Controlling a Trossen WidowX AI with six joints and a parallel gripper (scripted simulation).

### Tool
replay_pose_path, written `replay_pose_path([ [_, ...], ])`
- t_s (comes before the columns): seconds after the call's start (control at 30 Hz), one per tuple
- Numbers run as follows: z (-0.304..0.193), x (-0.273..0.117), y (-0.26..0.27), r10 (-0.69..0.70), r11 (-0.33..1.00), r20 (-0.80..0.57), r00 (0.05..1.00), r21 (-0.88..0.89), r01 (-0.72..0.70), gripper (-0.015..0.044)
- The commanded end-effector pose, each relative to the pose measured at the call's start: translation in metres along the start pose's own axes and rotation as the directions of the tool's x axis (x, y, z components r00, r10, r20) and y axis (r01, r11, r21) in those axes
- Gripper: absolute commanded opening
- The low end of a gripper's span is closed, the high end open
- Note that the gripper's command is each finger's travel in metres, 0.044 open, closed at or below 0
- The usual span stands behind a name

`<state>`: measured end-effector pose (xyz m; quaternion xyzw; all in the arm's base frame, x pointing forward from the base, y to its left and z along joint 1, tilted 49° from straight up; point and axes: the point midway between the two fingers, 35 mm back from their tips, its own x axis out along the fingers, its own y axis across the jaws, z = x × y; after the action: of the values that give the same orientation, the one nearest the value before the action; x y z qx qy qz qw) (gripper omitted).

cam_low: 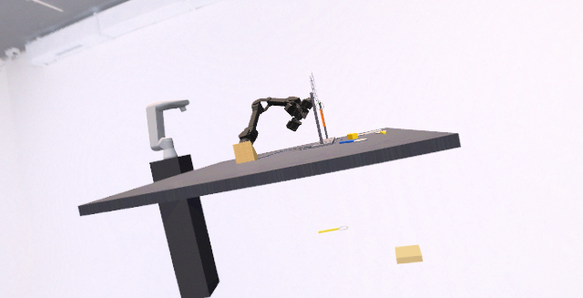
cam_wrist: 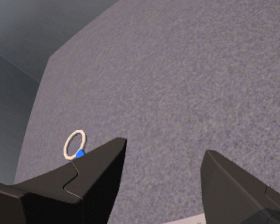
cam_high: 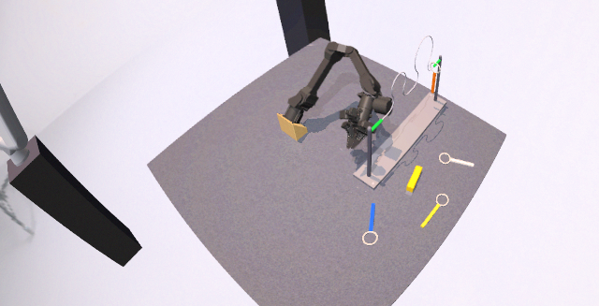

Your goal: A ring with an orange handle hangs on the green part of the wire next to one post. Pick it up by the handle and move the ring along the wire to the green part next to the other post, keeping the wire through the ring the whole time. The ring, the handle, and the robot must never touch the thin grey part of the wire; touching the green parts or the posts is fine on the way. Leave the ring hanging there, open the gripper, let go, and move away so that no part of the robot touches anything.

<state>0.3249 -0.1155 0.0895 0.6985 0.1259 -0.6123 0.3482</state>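
The ring (cam_high: 435, 72) (cam_low: 322, 118) with its orange handle (cam_high: 433, 82) hangs on the far green part (cam_high: 438, 63) beside the far post (cam_high: 437, 90). The handle points down. The thin grey wire (cam_high: 428, 36) curves to the near green part (cam_high: 377, 124) at the near post (cam_high: 369, 156). My gripper (cam_high: 354, 141) (cam_wrist: 164, 153) is partly open and empty, near the near post and well away from the handle. In the top view my wrist overlaps the grey wire and lies close beside the near green part; contact cannot be told.
The posts stand on a pale base board (cam_high: 398, 149). Beyond it lie a yellow block (cam_high: 415, 179), a white-handled ring (cam_high: 462, 162), a yellow-handled ring (cam_high: 430, 215) and a blue-handled ring (cam_high: 372, 217). The blue one's ring also shows in the wrist view (cam_wrist: 66, 148).
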Motion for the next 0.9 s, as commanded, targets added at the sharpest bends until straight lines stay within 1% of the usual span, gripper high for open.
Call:
replay_pose_path([
  [0.0, -0.035, -0.014, 0.011, 0.123, 0.977, -0.035, 0.992, -0.17, -0.128, 0.016],
  [0.2, -0.095, -0.048, 0.019, 0.311, 0.855, -0.13, 0.942, -0.396, -0.336, 0.016],
  [0.43, -0.165, -0.104, 0.012, 0.491, 0.623, -0.274, 0.827, -0.553, -0.553, 0.016],
  [0.63, -0.219, -0.168, -0.01, 0.602, 0.39, -0.406, 0.688, -0.603, -0.696, 0.016],
  [0.87, -0.262, -0.249, -0.052, 0.678, 0.146, -0.53, 0.51, -0.582, -0.8, 0.016],
])
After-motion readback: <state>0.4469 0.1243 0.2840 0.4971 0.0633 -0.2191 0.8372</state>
